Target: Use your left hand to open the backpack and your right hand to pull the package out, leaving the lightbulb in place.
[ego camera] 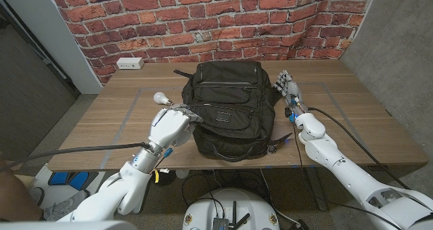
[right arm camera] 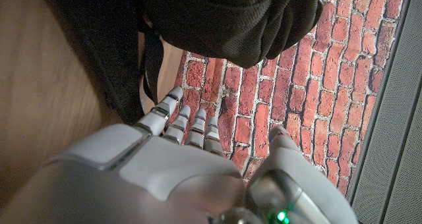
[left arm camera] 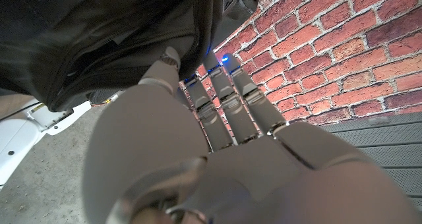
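The backpack lies mid-table, apparently closed, so no package is out yet. The left hand, at its 9 o'clock side, curls its fingers onto the edge. The right hand, at 3 o'clock, waits empty with fingers spread. A lightbulb lies at 10 o'clock.

Backpack contents hidden, left hand fingertips unclear

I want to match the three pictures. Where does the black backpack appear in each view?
Head view: the backpack lies at the table's middle, between the two hands, the left robot hand at its side.
Left wrist view: its dark fabric lies beyond the fingers.
Right wrist view: it shows as a dark bulk ahead of the right robot hand.
Shared landmark: the red brick wall behind the table.
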`<move>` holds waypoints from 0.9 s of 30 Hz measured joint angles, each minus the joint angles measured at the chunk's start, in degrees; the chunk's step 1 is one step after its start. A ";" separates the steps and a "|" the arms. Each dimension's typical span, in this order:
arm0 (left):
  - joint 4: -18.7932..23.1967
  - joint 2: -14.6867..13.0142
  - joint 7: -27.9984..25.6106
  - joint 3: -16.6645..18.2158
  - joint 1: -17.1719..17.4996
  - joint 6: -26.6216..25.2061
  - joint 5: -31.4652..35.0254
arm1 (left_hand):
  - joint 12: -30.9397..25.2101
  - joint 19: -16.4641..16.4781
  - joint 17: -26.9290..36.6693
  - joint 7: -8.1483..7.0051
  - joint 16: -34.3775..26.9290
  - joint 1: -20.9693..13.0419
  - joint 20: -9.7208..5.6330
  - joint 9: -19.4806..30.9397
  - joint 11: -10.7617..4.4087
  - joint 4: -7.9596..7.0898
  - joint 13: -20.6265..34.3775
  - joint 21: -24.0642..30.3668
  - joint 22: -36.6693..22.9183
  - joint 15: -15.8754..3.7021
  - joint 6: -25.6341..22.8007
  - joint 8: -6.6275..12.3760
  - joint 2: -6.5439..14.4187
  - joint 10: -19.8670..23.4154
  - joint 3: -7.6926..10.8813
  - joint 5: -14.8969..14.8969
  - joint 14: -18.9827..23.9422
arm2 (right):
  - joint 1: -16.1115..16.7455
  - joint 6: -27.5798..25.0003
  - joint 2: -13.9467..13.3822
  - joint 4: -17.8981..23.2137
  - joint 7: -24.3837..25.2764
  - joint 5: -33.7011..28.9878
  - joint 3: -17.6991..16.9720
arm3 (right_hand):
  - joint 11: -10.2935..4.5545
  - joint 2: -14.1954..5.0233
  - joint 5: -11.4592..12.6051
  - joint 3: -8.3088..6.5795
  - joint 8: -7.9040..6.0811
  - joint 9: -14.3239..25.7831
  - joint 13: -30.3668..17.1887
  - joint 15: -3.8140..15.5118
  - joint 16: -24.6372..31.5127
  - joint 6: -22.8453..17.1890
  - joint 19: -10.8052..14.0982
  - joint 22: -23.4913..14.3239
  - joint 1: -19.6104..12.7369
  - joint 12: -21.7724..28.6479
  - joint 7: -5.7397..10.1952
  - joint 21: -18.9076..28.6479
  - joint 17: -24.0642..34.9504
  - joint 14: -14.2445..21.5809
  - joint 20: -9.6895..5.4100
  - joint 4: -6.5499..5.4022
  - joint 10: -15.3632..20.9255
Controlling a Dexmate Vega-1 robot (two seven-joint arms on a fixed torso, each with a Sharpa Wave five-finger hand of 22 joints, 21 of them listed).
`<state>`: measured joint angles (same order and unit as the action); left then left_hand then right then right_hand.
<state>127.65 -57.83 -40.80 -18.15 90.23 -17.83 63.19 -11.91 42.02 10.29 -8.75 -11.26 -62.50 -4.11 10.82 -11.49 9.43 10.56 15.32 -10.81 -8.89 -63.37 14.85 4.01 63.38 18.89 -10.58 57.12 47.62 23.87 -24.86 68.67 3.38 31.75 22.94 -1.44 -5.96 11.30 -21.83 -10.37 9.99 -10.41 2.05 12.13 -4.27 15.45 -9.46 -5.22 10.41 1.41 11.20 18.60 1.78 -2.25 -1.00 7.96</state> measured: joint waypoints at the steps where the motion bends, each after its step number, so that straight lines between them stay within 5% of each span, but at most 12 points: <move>1: -0.04 0.04 -0.05 0.01 -0.23 0.19 -0.20 | 0.00 0.00 0.00 0.04 0.00 0.00 0.00 0.00 -0.19 0.00 0.00 0.00 0.00 0.14 -0.10 0.00 0.00 0.19 0.00 0.00 0.16 | 0.18 -0.08 -0.10 0.31 0.15 -0.04 -0.04 | 0.00 0.00 0.00 0.00 0.00 0.00 0.00 0.00 0.00 0.00 0.00 0.00 0.00 0.00 0.00 0.00 0.00 0.00 0.00 0.00 0.00; 27: 0.36 2.47 3.70 -0.68 -6.07 1.05 -2.60 | 0.03 1.15 -0.02 1.11 -0.21 -0.69 -0.51 -0.22 -0.05 0.24 -0.03 0.00 0.01 -2.46 -4.35 0.64 -0.72 5.43 0.23 0.05 5.74 | 2.75 -1.41 -2.08 5.04 3.48 -1.57 -0.84 | 0.00 0.00 0.00 0.00 0.00 0.00 0.00 0.00 0.46 0.00 0.00 0.00 0.00 0.00 0.00 0.00 0.01 0.00 0.00 0.00 0.00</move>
<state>128.01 -55.37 -37.10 -18.84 84.17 -16.77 60.59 -11.87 43.17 10.27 -7.65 -11.47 -63.19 -4.62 10.59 -11.54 9.66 10.54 15.32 -10.81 -11.35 -67.72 15.49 3.29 68.81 19.12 -10.53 62.87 50.37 22.47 -26.94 73.72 6.86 30.17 22.10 -1.44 -5.97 11.30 -21.83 -10.37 9.98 -10.42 2.05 12.59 -4.27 15.45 -9.46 -5.22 10.41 1.41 11.20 18.61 1.78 -2.25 -1.00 7.96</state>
